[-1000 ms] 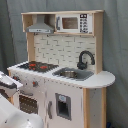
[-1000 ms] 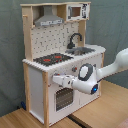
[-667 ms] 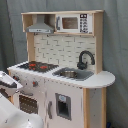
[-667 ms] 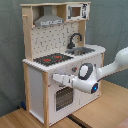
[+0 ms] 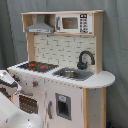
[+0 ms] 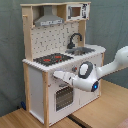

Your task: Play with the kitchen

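The kitchen (image 5: 65,50) is white and light wood, with a black-red stovetop (image 5: 37,65), a grey hood (image 5: 41,26), a sink (image 5: 70,74) with a black faucet (image 5: 84,57) and a small microwave (image 5: 72,23). In the second exterior view the kitchen (image 6: 35,75) stands on the left. My white arm reaches in from the right. My gripper (image 6: 56,75) points at the front panel just under the stovetop (image 6: 52,58) and above the windowed oven door (image 6: 62,95). In the first exterior view only the arm's white end (image 5: 9,82) shows, at the left edge.
The kitchen stands on a wooden table (image 6: 107,110) that extends to the second exterior view's right. A grey curtain (image 5: 116,45) hangs behind it. My arm's elbow (image 6: 117,57) sits beside the sink end of the counter.
The gripper stays at the front panel below the stovetop; I see only a very slight shift of the arm.
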